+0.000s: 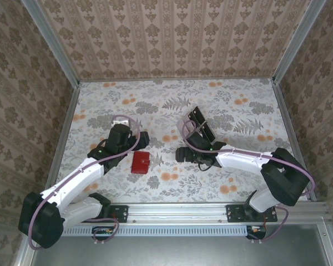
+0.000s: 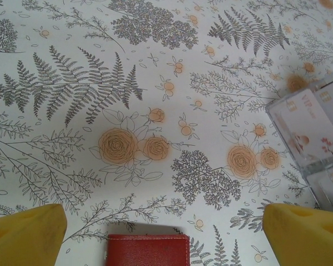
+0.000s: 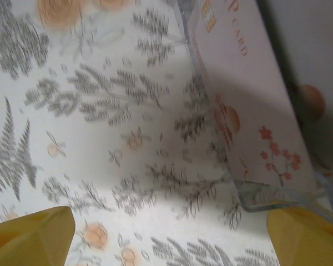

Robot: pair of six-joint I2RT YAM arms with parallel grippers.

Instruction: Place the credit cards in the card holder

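Observation:
The card holder (image 1: pixel 140 162), a small red wallet, lies shut and flat on the floral table, left of centre. My left gripper (image 1: pixel 137 143) hangs open just beyond it; in the left wrist view the card holder (image 2: pixel 148 249) shows at the bottom edge between the yellow fingers, and the gripper (image 2: pixel 165 215) holds nothing. The credit cards (image 2: pixel 309 119) are pale pinkish-white VIP cards standing in a clear tray (image 1: pixel 201 123). My right gripper (image 1: pixel 184 153) is open and empty, low over the table beside the tray; one credit card (image 3: pixel 250 100) fills the upper right, with the gripper (image 3: pixel 169 224) left of the tray's corner (image 3: pixel 277 202).
The table (image 1: pixel 238 166) is covered in a floral cloth and walled by patterned panels on three sides. An aluminium rail (image 1: pixel 177 211) runs along the near edge with both arm bases on it. The clear tray (image 2: pixel 322 166) stands tilted right of centre.

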